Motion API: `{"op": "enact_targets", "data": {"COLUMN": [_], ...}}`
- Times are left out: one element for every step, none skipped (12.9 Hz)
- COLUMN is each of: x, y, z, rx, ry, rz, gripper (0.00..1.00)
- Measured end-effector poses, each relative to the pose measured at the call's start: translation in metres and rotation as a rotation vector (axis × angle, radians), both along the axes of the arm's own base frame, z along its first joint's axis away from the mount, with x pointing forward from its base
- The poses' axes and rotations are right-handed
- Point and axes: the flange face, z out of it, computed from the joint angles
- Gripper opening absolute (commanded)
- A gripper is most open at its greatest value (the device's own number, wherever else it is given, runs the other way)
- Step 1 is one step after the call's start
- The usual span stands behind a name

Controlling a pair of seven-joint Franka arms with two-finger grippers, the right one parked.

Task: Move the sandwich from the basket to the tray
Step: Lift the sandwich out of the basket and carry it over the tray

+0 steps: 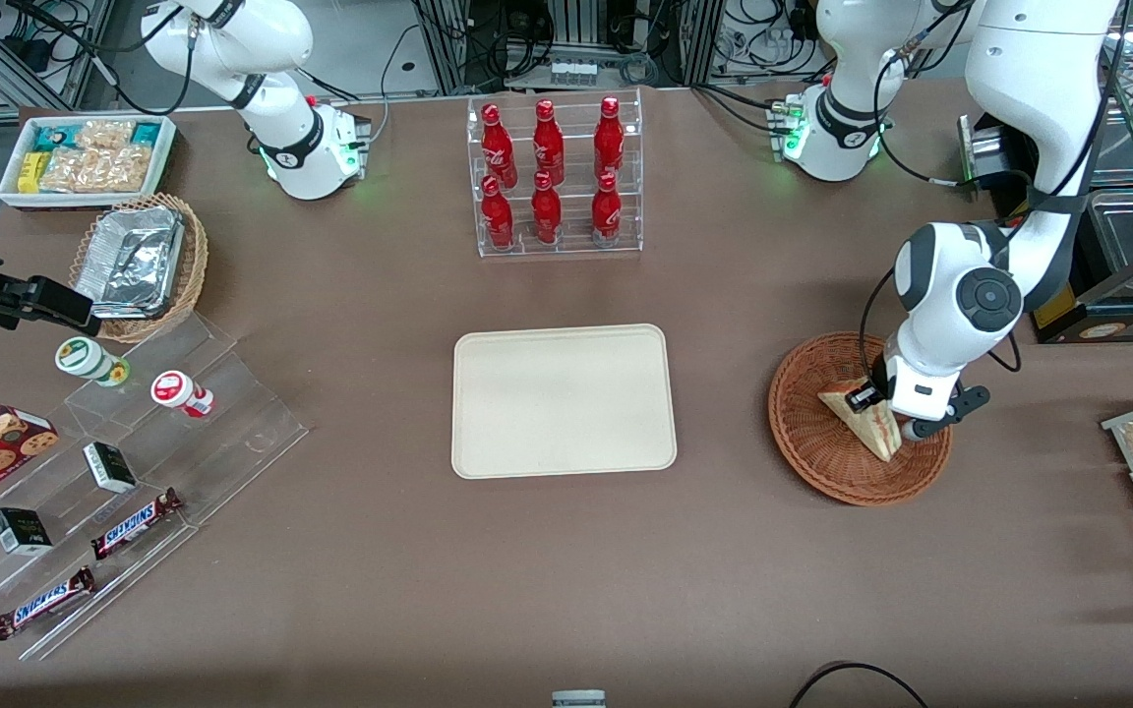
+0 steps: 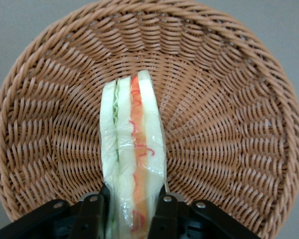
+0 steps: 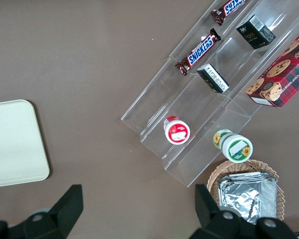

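claw (image 2: 132, 211): clamped on sandwich (image 2: 133, 159) | fingers press both bread faces | over basket (image 2: 229, 99)

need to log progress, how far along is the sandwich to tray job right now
Done: the gripper has reached the basket, and its fingers are shut on the sandwich, as the left wrist view shows. In hand: the grasp only; the sandwich sits in the basket, not lifted clear. Left: lift it, carry it toward the parked arm's end, and set it on the tray, which holds nothing yet.
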Motion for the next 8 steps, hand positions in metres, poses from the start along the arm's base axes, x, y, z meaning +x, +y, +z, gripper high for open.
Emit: {"op": "enact_targets", "data": {"x": [0.005, 0.012, 0.019, 0.024, 0.028, 0.030, 0.031, 0.031], "y": [-0.001, -0.003, -0.006, -0.011, -0.019, -0.031, -0.051, -0.074], "z": [0.009, 0.024, 0.045, 0.068, 0.092, 0.116, 0.139, 0.157], "rx": [0.005, 0.011, 0.017, 0.021, 0.025, 0.029, 0.033, 0.036], "ry": [0.023, 0.051, 0.072, 0.082, 0.088, 0.091, 0.095, 0.100], "rz": [-0.002, -0.009, -0.029, -0.056, -0.080, -0.105, -0.136, -0.171], "gripper": [0.00, 0.00, 0.00, 0.00, 0.00, 0.00, 0.00, 0.00]}}
